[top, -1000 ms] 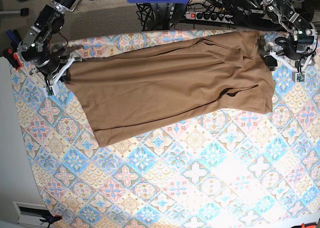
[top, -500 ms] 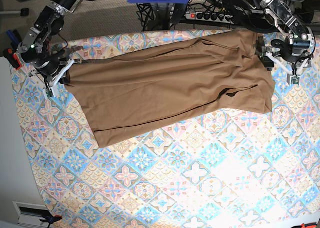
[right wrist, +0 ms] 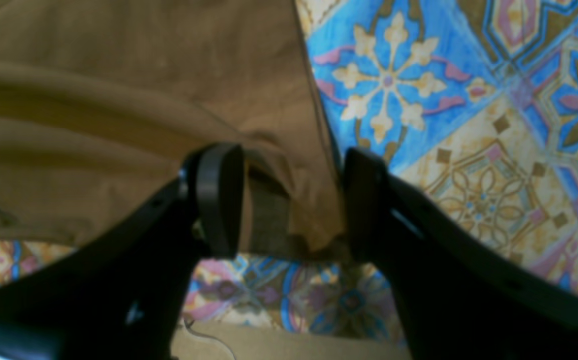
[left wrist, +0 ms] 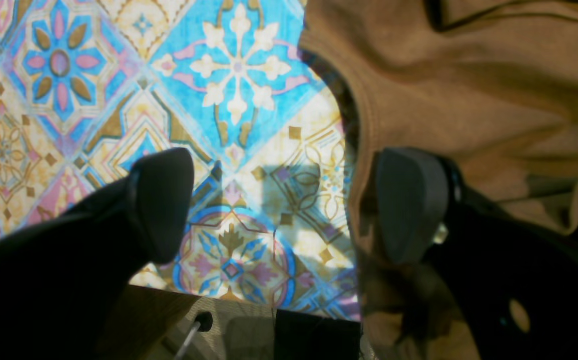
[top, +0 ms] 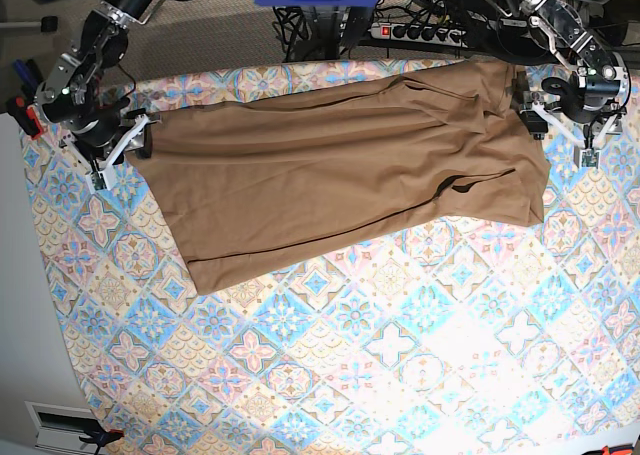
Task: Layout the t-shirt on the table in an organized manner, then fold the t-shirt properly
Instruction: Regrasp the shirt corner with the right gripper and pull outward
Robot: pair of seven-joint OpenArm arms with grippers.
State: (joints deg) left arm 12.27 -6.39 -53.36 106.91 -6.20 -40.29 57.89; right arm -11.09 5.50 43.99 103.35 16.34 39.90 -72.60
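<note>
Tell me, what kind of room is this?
Probably a robot lab or workshop: two robot arms at a patterned table, a brown t-shirt spread between them, and a power strip with tangled cables behind.

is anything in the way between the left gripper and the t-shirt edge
Nothing visible. The left gripper is open, one finger already over the t-shirt hem, only bare table cloth between its fingers.

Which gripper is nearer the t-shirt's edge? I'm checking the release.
Right. The right gripper straddles a corner of the t-shirt, jaws parted; the left gripper is open over the table, one finger over fabric.
</note>
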